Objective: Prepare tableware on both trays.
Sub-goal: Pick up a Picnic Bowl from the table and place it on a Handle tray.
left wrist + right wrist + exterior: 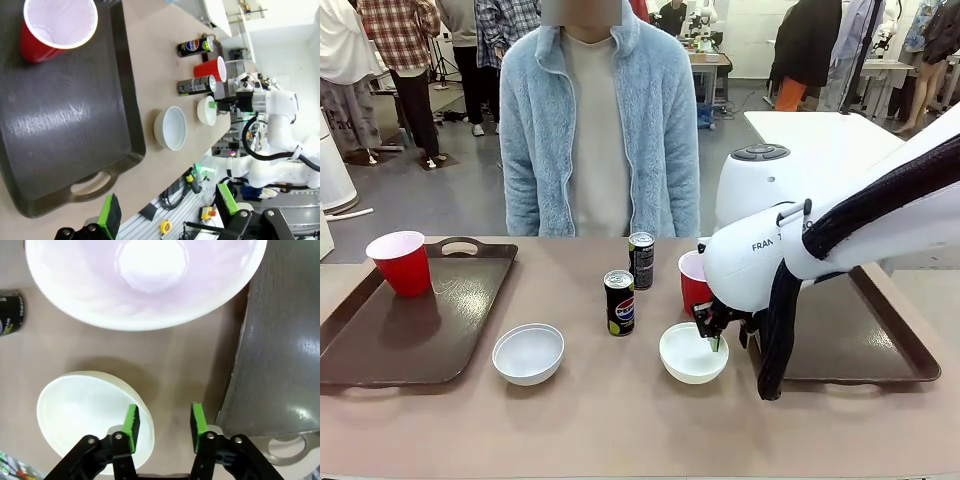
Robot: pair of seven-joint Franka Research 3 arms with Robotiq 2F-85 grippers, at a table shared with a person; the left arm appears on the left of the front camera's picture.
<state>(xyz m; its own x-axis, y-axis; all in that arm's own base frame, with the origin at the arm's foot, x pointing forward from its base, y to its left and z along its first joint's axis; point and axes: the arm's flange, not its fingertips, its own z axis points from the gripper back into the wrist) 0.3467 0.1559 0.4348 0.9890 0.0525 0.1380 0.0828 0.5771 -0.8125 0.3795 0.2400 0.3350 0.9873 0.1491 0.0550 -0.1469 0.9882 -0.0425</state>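
My right gripper (163,420) is hanging over the white bowl's (85,410) rim, fingers apart on both sides, not squeezing. My left gripper (167,206) is hanging wide open off the near side of the left tray (75,125).

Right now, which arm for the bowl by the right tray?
Right: the right gripper straddles the rim of that bowl, beside the right tray; the left gripper hangs open off the near side of the left tray.

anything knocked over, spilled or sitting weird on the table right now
Nothing stands out. The red cup on the left tray, the other red cup and both Pepsi cans stand upright, both white bowls sit right way up, and no spill shows. The right gripper straddles one bowl's rim.
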